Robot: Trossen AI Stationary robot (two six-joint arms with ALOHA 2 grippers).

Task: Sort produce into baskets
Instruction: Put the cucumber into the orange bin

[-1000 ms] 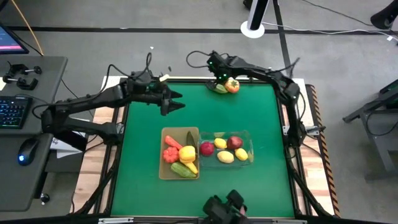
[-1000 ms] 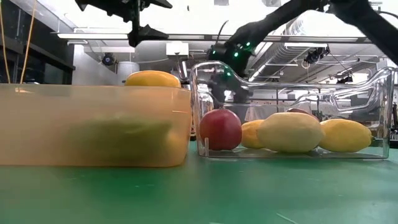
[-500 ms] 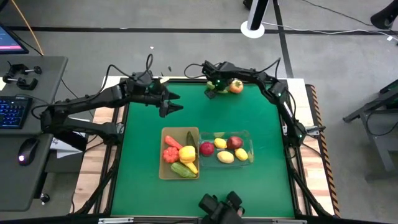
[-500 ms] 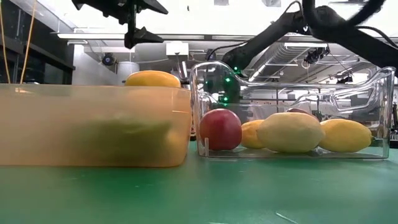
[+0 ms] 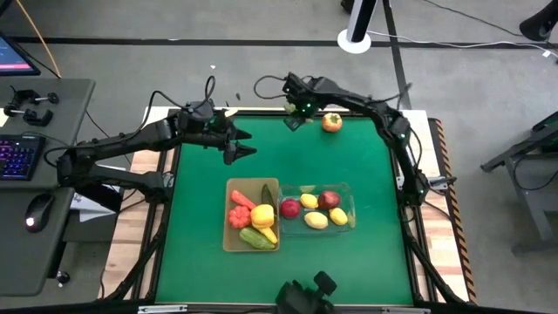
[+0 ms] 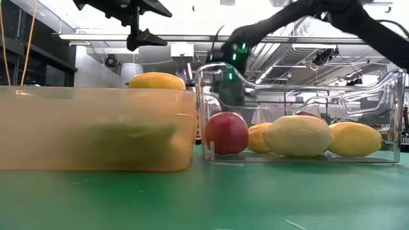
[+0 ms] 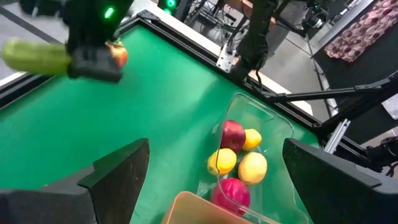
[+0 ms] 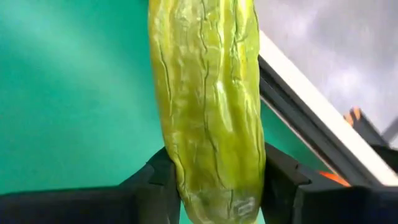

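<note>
Green worktop [image 5: 349, 166] is almost cleared: right tool [image 5: 296, 116] grips a cucumber [image 8: 208, 112], one tomato [image 5: 331, 123] left; left tool [image 5: 246, 142] hangs open, empty

Hiding most of the tan basket [image 6: 96, 131]'s contents behind its cloudy wall in the low view, showing only a green smear. Running off the frame's edge in the right wrist view, both ends of the cucumber [image 8: 208, 106]. Blurring the right gripper [image 6: 225, 56] behind the clear basket [image 6: 300, 115].
</note>
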